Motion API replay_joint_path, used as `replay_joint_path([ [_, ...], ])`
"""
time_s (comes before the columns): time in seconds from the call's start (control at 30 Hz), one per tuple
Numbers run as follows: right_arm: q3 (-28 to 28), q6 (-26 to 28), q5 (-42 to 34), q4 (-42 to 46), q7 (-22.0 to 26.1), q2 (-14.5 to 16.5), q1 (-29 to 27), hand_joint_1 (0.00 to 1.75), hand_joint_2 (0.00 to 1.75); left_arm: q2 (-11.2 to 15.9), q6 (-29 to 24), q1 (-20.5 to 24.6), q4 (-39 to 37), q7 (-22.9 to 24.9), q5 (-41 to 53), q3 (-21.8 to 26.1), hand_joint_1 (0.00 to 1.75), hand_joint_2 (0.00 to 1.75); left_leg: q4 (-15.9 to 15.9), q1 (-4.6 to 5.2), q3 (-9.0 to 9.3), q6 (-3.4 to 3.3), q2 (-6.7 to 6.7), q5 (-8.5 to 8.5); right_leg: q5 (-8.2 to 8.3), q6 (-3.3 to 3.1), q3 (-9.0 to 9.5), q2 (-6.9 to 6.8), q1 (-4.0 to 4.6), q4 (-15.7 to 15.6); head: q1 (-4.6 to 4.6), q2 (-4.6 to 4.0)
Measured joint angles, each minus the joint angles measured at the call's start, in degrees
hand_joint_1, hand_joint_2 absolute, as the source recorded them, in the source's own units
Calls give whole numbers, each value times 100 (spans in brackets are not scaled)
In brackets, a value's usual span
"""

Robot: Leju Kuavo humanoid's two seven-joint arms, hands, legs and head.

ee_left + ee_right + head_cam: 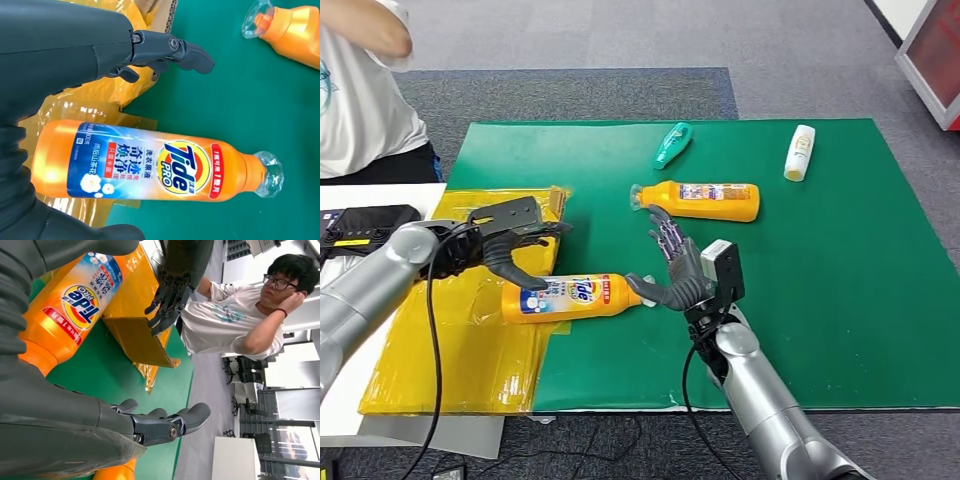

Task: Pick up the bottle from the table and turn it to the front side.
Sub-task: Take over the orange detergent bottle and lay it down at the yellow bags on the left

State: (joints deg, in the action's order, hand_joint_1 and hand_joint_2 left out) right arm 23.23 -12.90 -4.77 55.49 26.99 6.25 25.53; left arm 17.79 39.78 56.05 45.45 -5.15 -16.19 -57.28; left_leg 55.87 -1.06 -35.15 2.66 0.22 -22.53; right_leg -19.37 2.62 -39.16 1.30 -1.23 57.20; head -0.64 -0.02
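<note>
Your orange Tide bottle [565, 297] lay on its side on the worktop [810, 300], label up, half on the yellow plastic sheet [456, 360]. Your left robot hand [512, 245] hovered over its base with fingers spread, gripping nothing; your right robot hand [675, 270] stood open, thumb at the cap.

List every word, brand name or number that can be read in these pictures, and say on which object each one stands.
"Tide PRO": on the label of the near orange bottle, lying on its side.
Chinese characters on its blue label and red band: visible, but I leave them unquoted.
Far orange bottle: label too small to read.
Green bottle and white bottle: print too small to read.
</note>
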Motion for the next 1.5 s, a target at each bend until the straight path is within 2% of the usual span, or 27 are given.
replay_joint_path([
  [0.2,-4,40,2,-4,-1,-1,-1,0,175,2,-224,-190,55,-272,74,69,0,175,0,0,0,0,0,0,0,0,0,0,0,0,-1,0],
  [0.37,-14,67,17,-4,-7,-29,-17,0,175,98,-560,-803,540,-821,219,497,0,175,0,0,0,0,1,-1,-1,0,-1,1,0,0,-1,0],
  [0.47,-16,79,43,-3,-8,-60,-40,0,175,157,-695,-1320,945,-1228,268,900,0,175,0,1,1,0,2,-3,-2,0,-1,2,-1,-1,0,0],
  [0.6,-46,98,94,34,-40,-143,-155,0,175,171,-862,-2351,1782,-1844,474,1757,0,175,0,1,2,1,3,-6,-5,1,-3,2,-1,-3,-1,0],
  [0.77,-87,128,137,144,-98,-224,-305,0,175,134,-932,-3273,2479,-2071,757,2559,0,175,0,1,0,-1,3,-9,-8,0,-3,2,-1,-4,0,0],
  [1.0,-189,185,226,379,-172,-315,-510,0,175,-57,-884,-4223,2980,-2392,914,3341,0,175,-1,1,1,-2,3,-12,-9,-1,-2,2,-1,-4,0,0],
  [1.2,-224,218,292,535,-212,-350,-664,0,175,-236,-837,-4708,3009,-2515,968,3686,0,175,-1,1,1,-2,2,-12,-9,-1,-2,2,-1,-5,0,0],
  [1.4,-277,262,334,622,-219,-361,-735,0,175,-359,-784,-4884,3009,-2557,1011,3830,0,175,-1,1,1,-2,2,-11,-8,-1,-1,1,-1,-5,0,0],
  [1.5,-295,296,432,714,-143,-366,-788,0,175,-434,-724,-4930,3024,-2815,1098,3893,0,175,-1,1,1,-3,2,-11,-8,-1,-1,1,-1,-5,0,0],
])
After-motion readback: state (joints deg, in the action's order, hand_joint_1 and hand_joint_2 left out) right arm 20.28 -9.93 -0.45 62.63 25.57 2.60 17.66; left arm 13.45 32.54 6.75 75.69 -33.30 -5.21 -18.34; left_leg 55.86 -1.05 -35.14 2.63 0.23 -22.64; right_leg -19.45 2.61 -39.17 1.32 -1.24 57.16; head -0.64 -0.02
